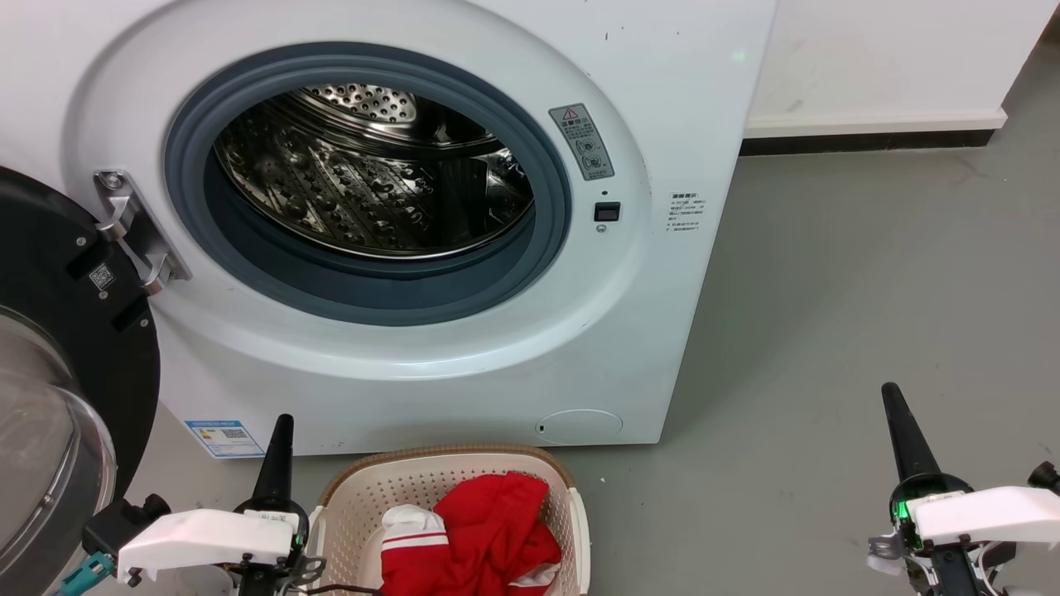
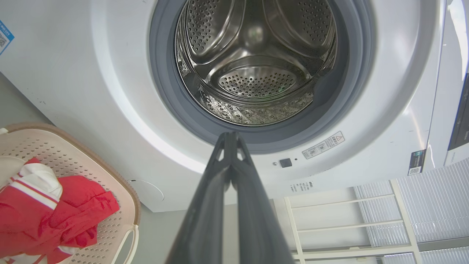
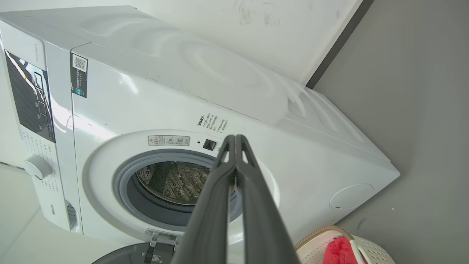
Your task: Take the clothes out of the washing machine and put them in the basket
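Red clothes lie in the basket before the washing machine, whose drum shows bare steel; your left gripper and right gripper sit clenched on nothing, so the task looks complete.

Light: falling bright and even across the white washing machine.
Glare: glinting off the steel drum.
Shadow: lying softly on the floor beside it.
Edges: bending in both wrist views.

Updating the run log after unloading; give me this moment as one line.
washing machine: door open, drum shows no clothes | red clothes: in basket | left gripper: shut, empty | right gripper: shut, empty
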